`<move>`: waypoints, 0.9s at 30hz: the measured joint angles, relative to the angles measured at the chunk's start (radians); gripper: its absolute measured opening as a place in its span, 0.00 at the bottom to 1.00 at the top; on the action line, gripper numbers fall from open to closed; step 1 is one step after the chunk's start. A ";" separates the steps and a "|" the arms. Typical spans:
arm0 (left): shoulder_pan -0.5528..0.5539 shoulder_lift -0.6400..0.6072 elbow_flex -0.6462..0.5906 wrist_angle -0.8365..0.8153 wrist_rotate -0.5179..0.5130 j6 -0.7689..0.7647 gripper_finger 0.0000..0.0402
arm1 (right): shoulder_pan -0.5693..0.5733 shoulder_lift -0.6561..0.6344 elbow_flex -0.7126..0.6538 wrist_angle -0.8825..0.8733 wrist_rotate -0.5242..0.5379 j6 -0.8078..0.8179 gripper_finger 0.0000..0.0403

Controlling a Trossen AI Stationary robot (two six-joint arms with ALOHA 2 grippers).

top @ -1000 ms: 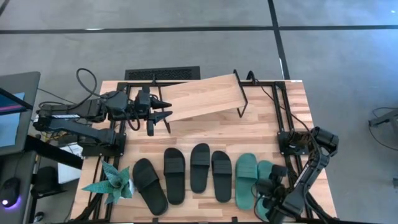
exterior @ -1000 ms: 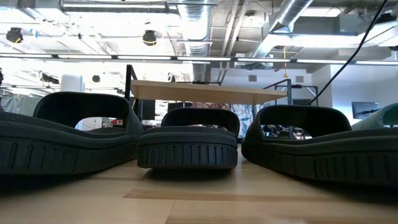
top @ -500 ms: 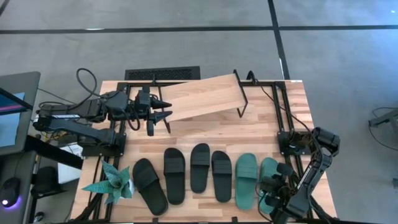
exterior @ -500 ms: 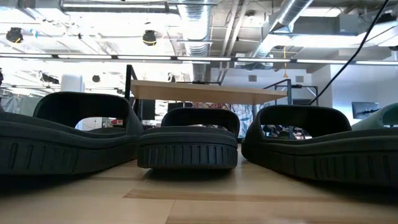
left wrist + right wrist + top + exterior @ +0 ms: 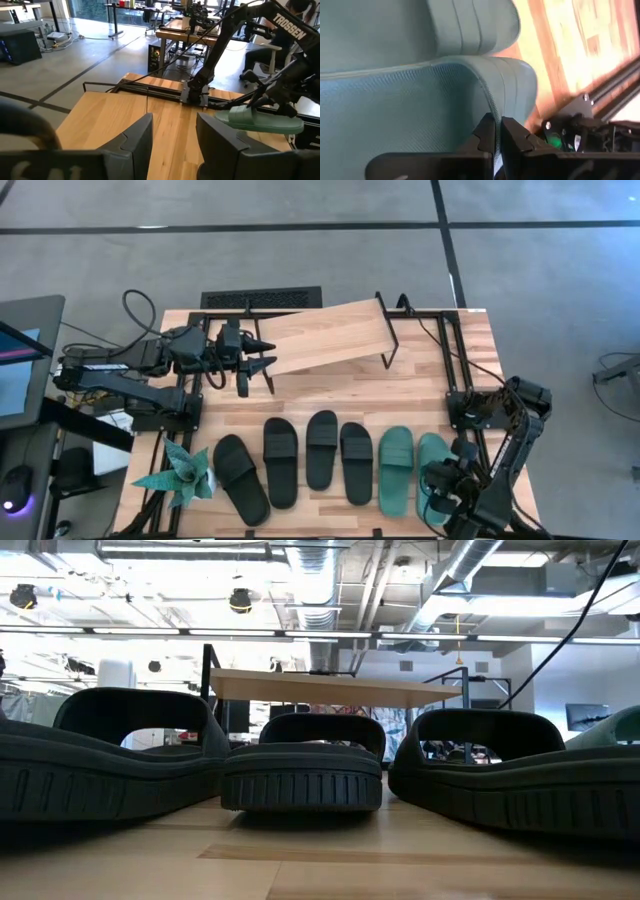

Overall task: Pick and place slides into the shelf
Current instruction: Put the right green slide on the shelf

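Altogether four black slides (image 5: 297,462), two teal slides (image 5: 397,469).

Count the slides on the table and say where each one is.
6, in one row along the table's near edge: four black slides from the left, then two teal slides, the last pinched by the right gripper.

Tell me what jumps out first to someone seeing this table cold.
A row of six slides lies along the near edge: four black slides and two teal ones. The right gripper has pinched shut on the edge of the outermost teal slide, at the row's right end. Behind the row, the slanted wooden shelf stands bare, with the left gripper open at its left end.
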 joint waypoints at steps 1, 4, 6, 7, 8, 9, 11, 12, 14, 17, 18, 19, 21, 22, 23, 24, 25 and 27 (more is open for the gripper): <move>0.000 0.000 0.000 0.000 -0.003 0.000 0.35 | -0.006 -0.007 0.001 0.000 0.010 -0.016 0.01; 0.000 0.000 0.000 0.000 -0.010 0.001 0.35 | -0.035 -0.032 0.009 0.000 0.043 -0.080 0.00; 0.000 0.000 0.000 0.000 -0.011 0.001 0.35 | -0.055 -0.052 0.009 0.000 0.070 -0.122 0.00; 0.000 0.000 0.000 0.000 -0.011 0.001 0.35 | -0.066 -0.063 0.009 0.000 0.086 -0.142 0.00; 0.000 0.000 0.000 0.000 -0.011 0.001 0.35 | -0.078 -0.074 0.009 -0.001 0.102 -0.159 0.00; 0.000 0.000 0.000 0.000 -0.011 0.001 0.35 | -0.089 -0.085 0.009 -0.001 0.119 -0.177 0.00; 0.000 0.000 0.000 0.000 -0.011 0.001 0.35 | -0.112 -0.107 0.009 0.000 0.150 -0.219 0.00; 0.000 0.000 0.000 0.000 -0.011 0.002 0.35 | -0.123 -0.119 0.009 0.000 0.164 -0.242 0.00; 0.000 0.000 0.000 0.000 -0.011 0.002 0.35 | -0.146 -0.142 0.009 -0.001 0.186 -0.290 0.00; 0.000 0.000 0.000 0.000 -0.011 0.001 0.35 | -0.183 -0.174 0.009 0.000 0.222 -0.360 0.00; 0.000 0.000 0.000 -0.001 -0.011 0.001 0.35 | -0.196 -0.186 0.009 -0.001 0.236 -0.381 0.00; 0.000 0.000 0.000 -0.002 -0.011 0.001 0.35 | -0.209 -0.198 0.009 -0.001 0.252 -0.405 0.00; 0.000 0.000 0.000 -0.003 -0.011 0.001 0.35 | -0.238 -0.219 0.009 -0.001 0.287 -0.448 0.00; 0.000 0.000 0.000 -0.003 -0.011 0.001 0.35 | -0.253 -0.228 0.009 -0.001 0.304 -0.472 0.00; 0.000 0.000 0.000 -0.003 -0.011 0.001 0.35 | -0.269 -0.237 0.009 0.000 0.319 -0.495 0.00; 0.000 0.000 0.000 -0.003 -0.011 0.001 0.35 | -0.285 -0.247 0.009 0.000 0.333 -0.523 0.00; 0.000 0.000 0.000 -0.003 -0.011 0.001 0.35 | -0.301 -0.256 0.009 -0.001 0.347 -0.553 0.00; 0.000 0.000 0.000 -0.003 -0.011 0.000 0.35 | -0.336 -0.273 0.009 -0.001 0.378 -0.615 0.00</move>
